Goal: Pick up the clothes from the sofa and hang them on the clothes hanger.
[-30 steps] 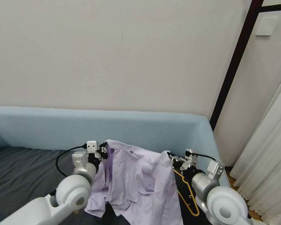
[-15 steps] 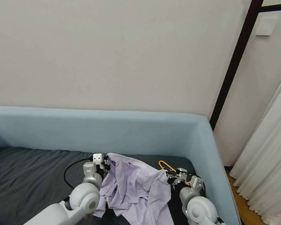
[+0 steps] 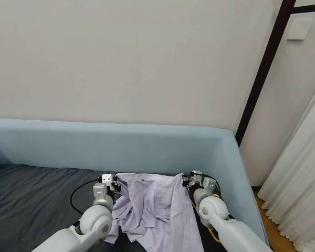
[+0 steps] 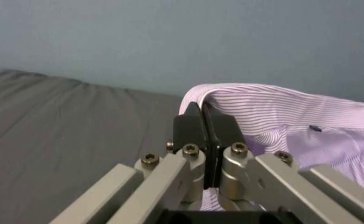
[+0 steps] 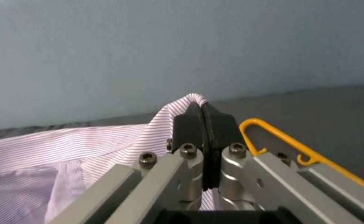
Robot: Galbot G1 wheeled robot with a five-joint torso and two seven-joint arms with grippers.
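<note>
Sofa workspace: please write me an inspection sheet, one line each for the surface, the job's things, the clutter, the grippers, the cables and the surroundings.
Surface: sofa, dark grey seat, light blue back.
Job's things: lilac striped shirt held up at two points, the rest draped on the seat; yellow hanger close beside the right gripper, not gripped.
Clutter: nothing seen.
Grippers: left gripper shut on a shirt edge; right gripper shut on another shirt edge.
Cables: black cable loops at the left wrist, above the seat.
Surroundings: pale wall, dark door frame, white curtain.
</note>
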